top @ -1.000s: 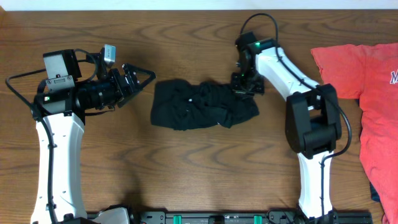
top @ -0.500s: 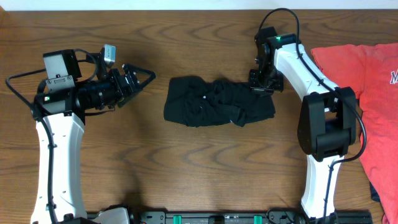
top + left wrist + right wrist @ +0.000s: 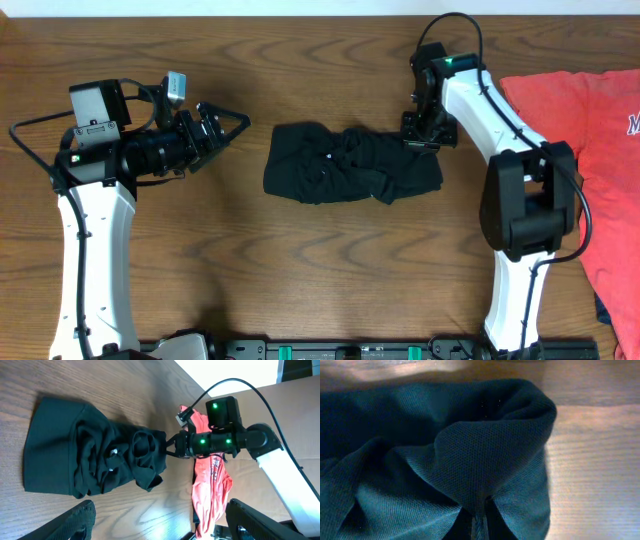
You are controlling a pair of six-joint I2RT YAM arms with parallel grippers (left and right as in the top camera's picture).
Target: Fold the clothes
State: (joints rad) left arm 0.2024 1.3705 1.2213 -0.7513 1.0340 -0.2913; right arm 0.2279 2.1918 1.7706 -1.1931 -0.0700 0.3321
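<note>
- Wooden surface (image 3: 330, 280) spread wide beneath both arms; black garment (image 3: 340, 165) bunched in a crumpled heap near its middle; red shirt (image 3: 590, 100) lying well apart at the right edge.
- Right end effector (image 3: 422, 140) set on the heap's upper right corner, pinching a raised ridge of dark mesh cloth, plain in the right wrist view; judged to be the spreading-out step, ahead of any fold.
- Left end effector (image 3: 228, 132) spread wide, holding nothing; near the heap's left end but apart from it.
- For a clean result: hold the pinch firm and low; draw the corner outward along the surface rather than upward, so as not to lift the whole bundle.
- Bring the left side in to catch the opposite edge; then pull both ways to flatten the wrinkles.
- Beware of several layers caught together in the pinch; impossible to tell from these views how many are held.
- Steer clear of the red shirt if dragging rightward.
</note>
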